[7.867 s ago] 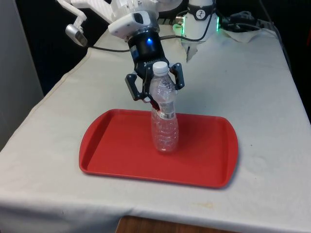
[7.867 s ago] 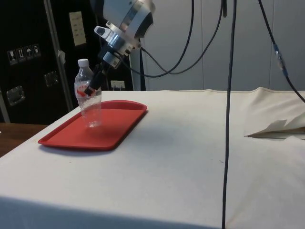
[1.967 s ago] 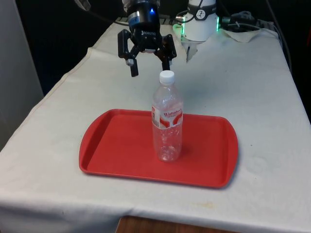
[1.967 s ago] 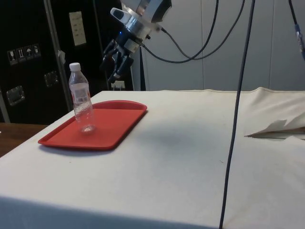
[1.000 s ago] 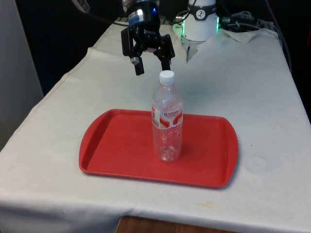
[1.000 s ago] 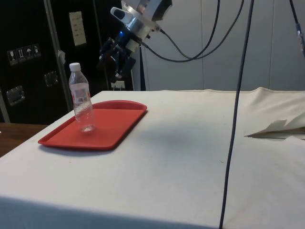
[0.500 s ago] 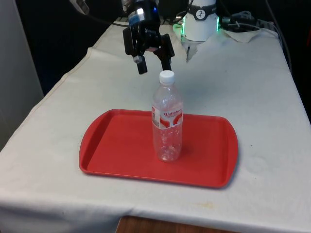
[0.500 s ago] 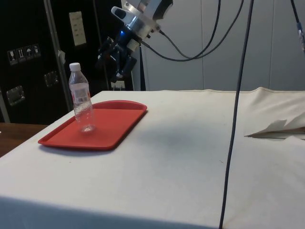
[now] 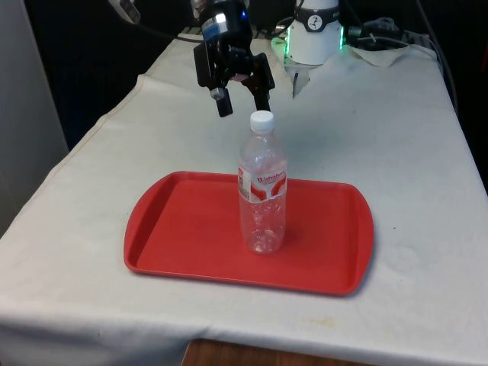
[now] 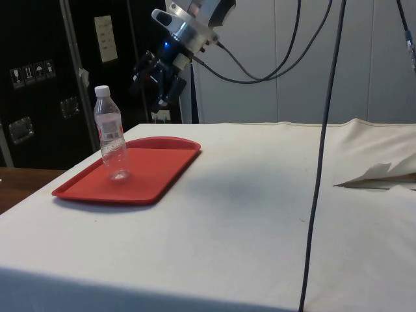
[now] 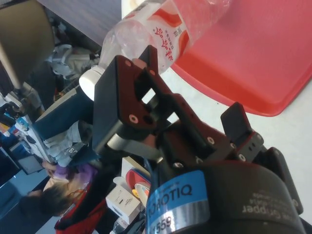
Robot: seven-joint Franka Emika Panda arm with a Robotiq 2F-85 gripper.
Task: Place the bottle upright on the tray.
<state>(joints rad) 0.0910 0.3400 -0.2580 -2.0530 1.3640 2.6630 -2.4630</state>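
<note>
I see the bottle (image 9: pixel 262 183) standing upright on the red tray (image 9: pixel 175 229), near the tray's middle and a little toward its near edge, cap on, nothing touching it. My gripper (image 9: pixel 241 97) hangs in the air above the tray just behind the bottle, jaws spread apart and empty, well clear of the cap. I judge the placing itself done and the step in hand a retreat. Next I'd lift away toward the counter's far end without brushing the bottle.
</note>
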